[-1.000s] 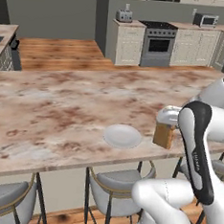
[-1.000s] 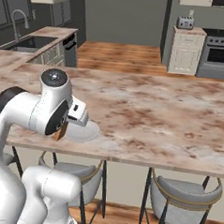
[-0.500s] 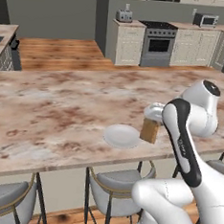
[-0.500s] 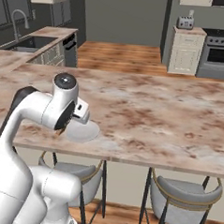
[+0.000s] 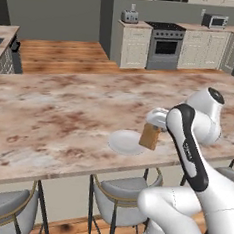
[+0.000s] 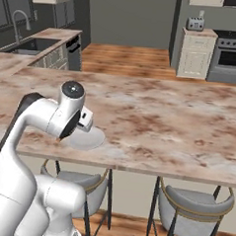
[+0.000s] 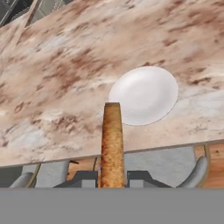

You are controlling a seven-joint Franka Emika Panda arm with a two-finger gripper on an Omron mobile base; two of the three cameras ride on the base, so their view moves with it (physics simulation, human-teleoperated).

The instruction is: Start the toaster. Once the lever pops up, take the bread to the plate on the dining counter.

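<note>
My gripper (image 5: 151, 129) is shut on the bread (image 5: 149, 136), a tan-brown slice held upright just above the dining counter (image 5: 58, 119). The slice hangs over the right rim of the white plate (image 5: 125, 142), which sits near the counter's front edge. In the hand view the bread (image 7: 112, 144) shows edge-on between the dark fingertips (image 7: 83, 177), with the plate (image 7: 144, 94) just beyond it and slightly to the right. In the right base view my arm hides the slice, and the plate (image 6: 87, 137) lies beside the hand. The toaster (image 5: 130, 16) stands far back on a cream cabinet.
Grey cushioned stools (image 5: 119, 191) (image 6: 196, 203) are tucked under the counter's front edge. A stove (image 5: 166, 46) and a microwave (image 5: 215, 20) line the back wall. A sink counter (image 6: 30, 43) lies at the far left. Bare marble stretches left of the plate.
The arm has swung left over the counter with the bread in its grip, bringing the slice from well right of the plate to its right rim. The plate has stayed put.
</note>
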